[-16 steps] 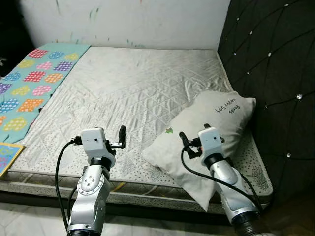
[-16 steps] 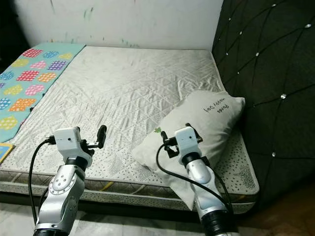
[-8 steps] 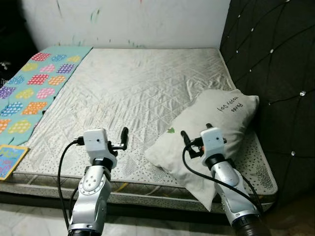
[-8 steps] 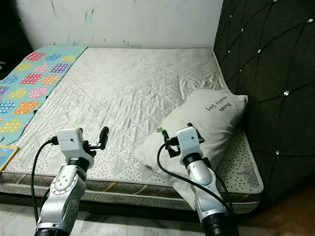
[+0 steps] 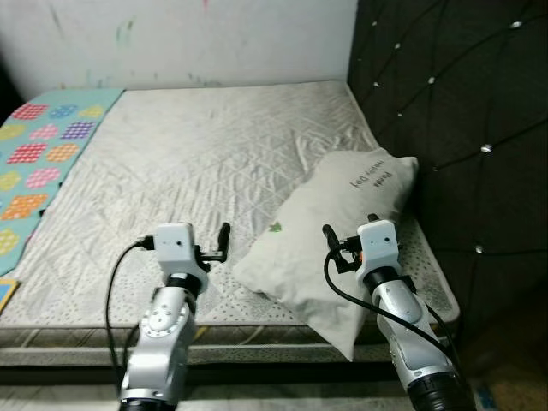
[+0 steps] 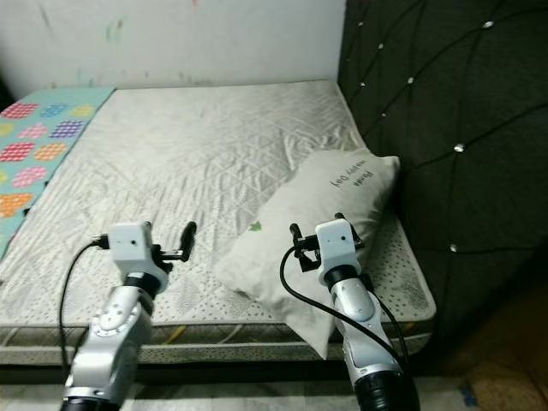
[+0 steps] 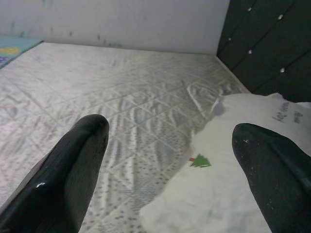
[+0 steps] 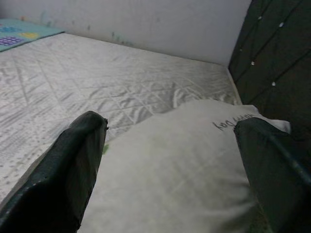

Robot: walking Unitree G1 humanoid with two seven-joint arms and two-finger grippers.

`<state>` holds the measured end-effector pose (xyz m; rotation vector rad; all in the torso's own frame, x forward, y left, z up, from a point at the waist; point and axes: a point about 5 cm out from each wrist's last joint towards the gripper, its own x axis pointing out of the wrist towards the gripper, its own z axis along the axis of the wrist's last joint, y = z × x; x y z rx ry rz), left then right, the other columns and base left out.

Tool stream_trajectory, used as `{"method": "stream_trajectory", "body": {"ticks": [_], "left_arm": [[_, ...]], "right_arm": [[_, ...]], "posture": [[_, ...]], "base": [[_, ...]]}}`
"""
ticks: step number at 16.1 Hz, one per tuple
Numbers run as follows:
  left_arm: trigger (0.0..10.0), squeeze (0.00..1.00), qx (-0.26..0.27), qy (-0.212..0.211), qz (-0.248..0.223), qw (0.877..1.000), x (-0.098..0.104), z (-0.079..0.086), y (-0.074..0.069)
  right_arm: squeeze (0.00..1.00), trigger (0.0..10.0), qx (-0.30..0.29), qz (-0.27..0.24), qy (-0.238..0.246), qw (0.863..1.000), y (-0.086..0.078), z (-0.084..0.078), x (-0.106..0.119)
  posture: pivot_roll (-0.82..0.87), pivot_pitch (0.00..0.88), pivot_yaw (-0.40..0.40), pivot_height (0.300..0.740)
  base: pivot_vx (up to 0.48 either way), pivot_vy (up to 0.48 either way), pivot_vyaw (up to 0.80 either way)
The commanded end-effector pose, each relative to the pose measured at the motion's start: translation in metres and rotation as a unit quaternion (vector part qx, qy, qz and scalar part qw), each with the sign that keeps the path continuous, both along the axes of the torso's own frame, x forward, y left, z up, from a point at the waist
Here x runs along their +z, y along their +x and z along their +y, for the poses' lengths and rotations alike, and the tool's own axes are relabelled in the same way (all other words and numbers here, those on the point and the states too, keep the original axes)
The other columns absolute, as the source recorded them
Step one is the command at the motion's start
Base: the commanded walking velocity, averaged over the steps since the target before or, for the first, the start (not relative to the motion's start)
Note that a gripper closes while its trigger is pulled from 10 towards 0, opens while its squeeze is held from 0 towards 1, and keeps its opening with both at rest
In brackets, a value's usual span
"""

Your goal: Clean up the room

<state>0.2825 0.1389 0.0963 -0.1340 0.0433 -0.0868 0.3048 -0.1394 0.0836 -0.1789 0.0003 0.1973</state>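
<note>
Turquoise with bright patchwork squares, a blanket (image 5: 38, 163) lies along the far left edge of the bed. Next to it stretches the pale quilted mattress (image 5: 197, 163), bare across its middle, with a white wall (image 5: 171, 38) behind it. My left gripper (image 5: 219, 243) hangs above the near part of the mattress, just left of the pillow; its two black fingers (image 7: 73, 174) stand wide apart and hold nothing. In my left wrist view the mattress runs between the fingers and the pillow's corner with its small green tree print (image 7: 199, 161) lies left of the right-hand finger.

Further right, the white pillow (image 5: 330, 231) lies slantwise on the right side of the bed, its upper end with dark lettering (image 5: 368, 178) resting by the headboard, its lower corner hanging past the near edge of the mattress. My right gripper (image 5: 342, 244) is raised over the pillow's lower half, fingers (image 8: 68, 174) spread wide and empty; I cannot tell whether they touch the cloth. At the far right stands the black tufted headboard (image 5: 454, 120), studded with small shiny buttons.
</note>
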Motion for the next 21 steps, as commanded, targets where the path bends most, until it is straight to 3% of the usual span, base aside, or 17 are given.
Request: {"method": "stream_trajectory", "body": {"ticks": [1,4,9,12,21], "left_arm": [[10.0,0.0,-0.007,0.001,0.006,1.0,0.001,0.002,-0.002],[10.0,0.0,-0.03,0.018,0.011,0.999,-0.003,0.003,-0.001],[10.0,0.0,-0.029,-0.008,0.008,1.0,-0.008,-0.009,-0.008],[10.0,0.0,-0.015,-0.011,0.002,1.0,-0.006,-0.004,-0.007],[10.0,0.0,-0.024,-0.034,-0.005,0.999,-0.001,-0.006,-0.004]], "right_arm": [[0.0,10.0,0.008,-0.011,0.002,1.0,0.003,0.005,0.007],[0.0,10.0,-0.003,-0.013,0.007,1.0,0.0,0.001,0.007],[0.0,10.0,-0.017,0.0,0.014,1.0,-0.003,-0.003,0.003],[0.0,10.0,-0.017,-0.004,0.019,1.0,-0.001,-0.003,0.005],[0.0,10.0,-0.023,-0.002,0.015,1.0,-0.005,-0.003,0.003]], "posture": [[-0.21,0.0,0.081,0.74],[-0.23,0.0,0.099,0.74],[-0.23,0.0,0.102,0.74],[-0.22,0.0,0.1,0.74],[-0.23,0.0,0.117,0.74]], "base": [[0.0,0.0,0.0],[0.0,0.0,0.0],[0.0,0.0,-0.16],[0.0,0.0,-0.71],[0.0,0.0,0.0]]}}
